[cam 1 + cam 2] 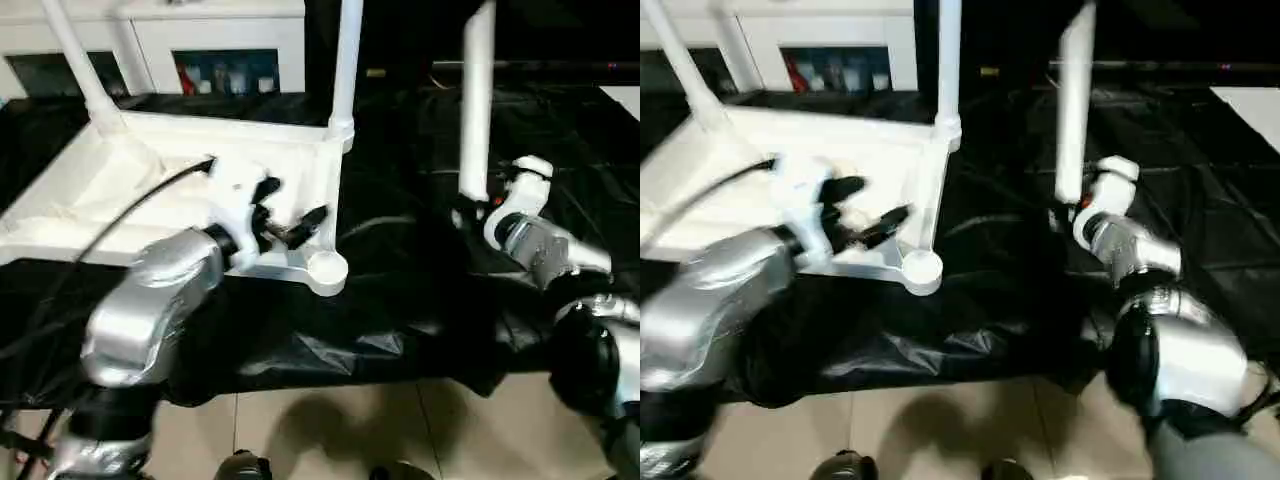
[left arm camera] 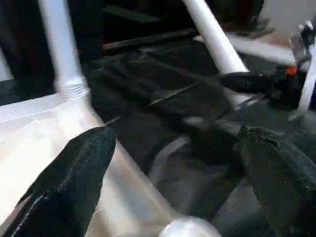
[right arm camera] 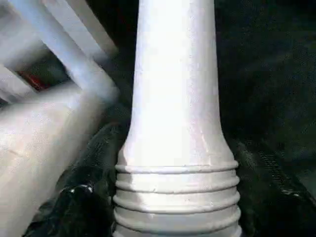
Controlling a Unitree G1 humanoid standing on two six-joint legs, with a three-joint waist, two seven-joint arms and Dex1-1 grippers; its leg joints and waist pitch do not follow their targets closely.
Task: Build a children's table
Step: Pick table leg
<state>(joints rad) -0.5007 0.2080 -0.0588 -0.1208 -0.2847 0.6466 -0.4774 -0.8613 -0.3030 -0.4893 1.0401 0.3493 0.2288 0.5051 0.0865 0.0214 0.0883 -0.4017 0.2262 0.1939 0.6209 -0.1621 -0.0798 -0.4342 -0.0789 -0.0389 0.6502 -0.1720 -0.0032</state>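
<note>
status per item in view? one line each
tabletop: upside down on the black sheet, ribbed side up
far legs: two, upright in the far corner sockets
near socket: empty
loose leg: held upright over the sheet, threaded end down, not in a socket
right pincer: shut on the loose leg near its threaded end
left pincer: open, over the tabletop's near right corner
</note>
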